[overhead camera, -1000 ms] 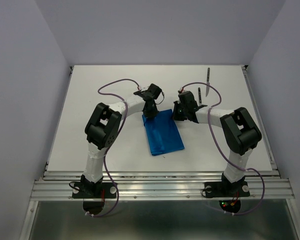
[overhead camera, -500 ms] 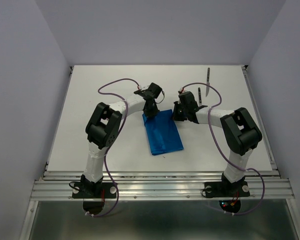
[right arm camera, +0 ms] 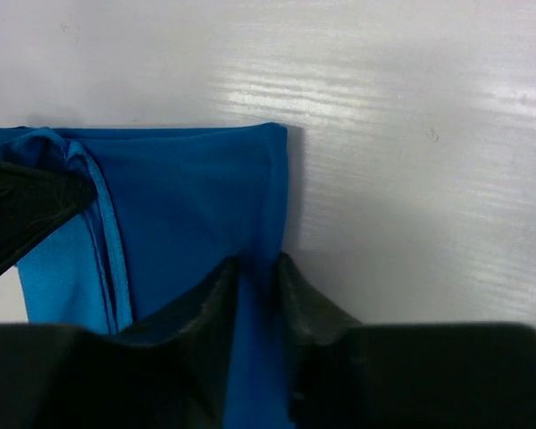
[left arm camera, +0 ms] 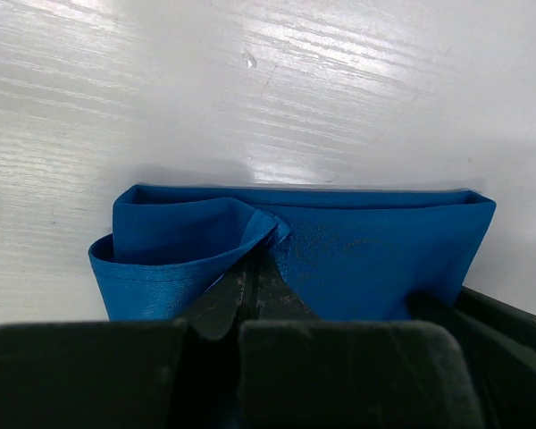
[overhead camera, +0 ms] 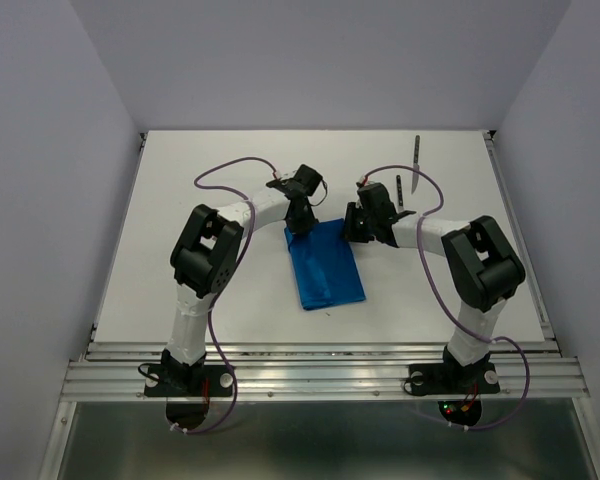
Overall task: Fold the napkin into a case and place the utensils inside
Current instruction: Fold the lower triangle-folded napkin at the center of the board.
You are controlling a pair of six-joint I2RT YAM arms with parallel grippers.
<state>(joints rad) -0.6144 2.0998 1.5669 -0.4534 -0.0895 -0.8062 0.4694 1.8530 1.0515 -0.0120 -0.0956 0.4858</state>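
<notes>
A white tabletop (overhead camera: 200, 290) is seen from above, closed in by plain pale grey walls. The napkin (overhead camera: 326, 268) is laid near the middle of it, folded to a narrow rectangle that runs from the arms' reach back toward the near edge. The left fingers (overhead camera: 298, 226) are placed at its far left corner and the right fingers (overhead camera: 356, 226) at its far right corner. The utensils (overhead camera: 417, 150) are found well apart from the cloth, at the far right part of the tabletop. It cannot be told there which one is the fork.

In the left wrist view, the napkin (left arm camera: 375, 255) is shown flat against the glossy tabletop (left arm camera: 250, 80). One upper layer is lifted at the left and curled open like a loop. The left fingers (left arm camera: 225, 299) are pressed together on the raised point of this layer, with no gap between them.

In the right wrist view, the right edge of the napkin (right arm camera: 188, 206) lies loose between the right fingers (right arm camera: 216, 299). They are slightly open around it, with only blue cloth in the narrow space between them. A dark finger of the left arm (right arm camera: 18, 210) is seen at the left, touching the folded layers.
</notes>
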